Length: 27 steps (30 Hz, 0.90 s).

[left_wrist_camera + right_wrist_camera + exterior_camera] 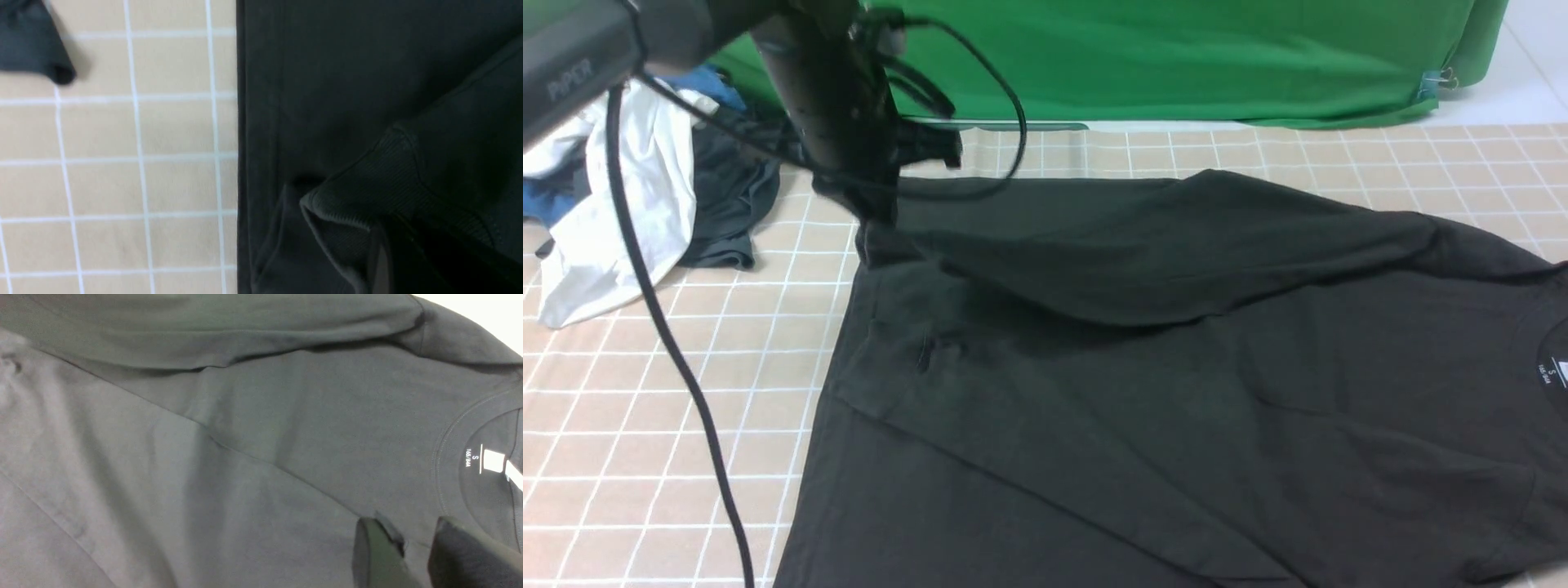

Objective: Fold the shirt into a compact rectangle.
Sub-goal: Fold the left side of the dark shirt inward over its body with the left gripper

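A checked table (645, 425) carried the shirt (1176, 367), which sprawled black across its middle and right side and ran off the near edge, the collar lying toward the right edge. By the look of it the fold was at an early stage. One layer lay slantwise over the body and a long ridge of cloth rose along the far side, but no tidy rectangle had taken shape. The sleeves and the length appeared yet to be brought in.

A heap of other clothes, a white garment (596, 229) and a dark grey garment (727, 204) among them, sat at the far left corner, apart from the work.

Toward the far edge, left of the middle, the left hand (876, 214) was pressed together on a ribbed edge of the shirt and held that corner well above the table.

The right hand (408, 555) hung high over the cloth just beside the collar. Its fingers (376, 555) stood apart, with nothing clearly caught between them.

The white neck label (492, 461) showed inside the collar.
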{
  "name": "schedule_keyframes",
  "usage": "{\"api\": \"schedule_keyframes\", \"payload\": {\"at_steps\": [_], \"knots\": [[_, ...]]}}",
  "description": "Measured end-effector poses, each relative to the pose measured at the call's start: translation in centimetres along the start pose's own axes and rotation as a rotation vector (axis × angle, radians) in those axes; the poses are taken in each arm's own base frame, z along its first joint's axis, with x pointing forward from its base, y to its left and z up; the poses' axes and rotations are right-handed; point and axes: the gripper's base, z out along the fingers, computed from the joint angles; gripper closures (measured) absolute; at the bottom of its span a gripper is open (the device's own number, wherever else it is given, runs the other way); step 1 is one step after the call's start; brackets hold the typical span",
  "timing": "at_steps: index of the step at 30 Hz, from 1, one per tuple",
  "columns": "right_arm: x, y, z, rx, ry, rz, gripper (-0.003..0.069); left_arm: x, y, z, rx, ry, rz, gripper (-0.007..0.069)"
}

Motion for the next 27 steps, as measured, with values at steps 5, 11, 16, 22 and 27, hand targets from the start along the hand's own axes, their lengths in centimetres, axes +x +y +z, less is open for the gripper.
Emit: {"api": "schedule_keyframes", "payload": {"at_steps": [5, 11, 16, 22, 27], "knots": [[0.0, 0.0, 0.0, 0.000, 0.000, 0.000, 0.0424, 1.2, 0.2, 0.5, -0.036, 0.034, -0.005, 0.0595], [0.0, 0.0, 0.0, -0.002, 0.000, 0.002, 0.0424, 2.0, 0.5, -1.2, -0.040, 0.007, -0.030, 0.0595], [0.0, 0.0, 0.0, -0.002, 0.000, 0.002, 0.0424, 2.5, 0.4, -1.7, -0.015, 0.010, -0.044, 0.0595], [0.0, 0.0, 0.0, -0.002, 0.000, 0.002, 0.0424, 3.8, 0.2, 0.0, 0.001, 0.092, -0.077, 0.0594], [0.0, 0.0, 0.0, -0.002, 0.000, 0.002, 0.0424, 5.0, 0.4, 1.4, -0.020, 0.151, -0.090, 0.0556]]}}
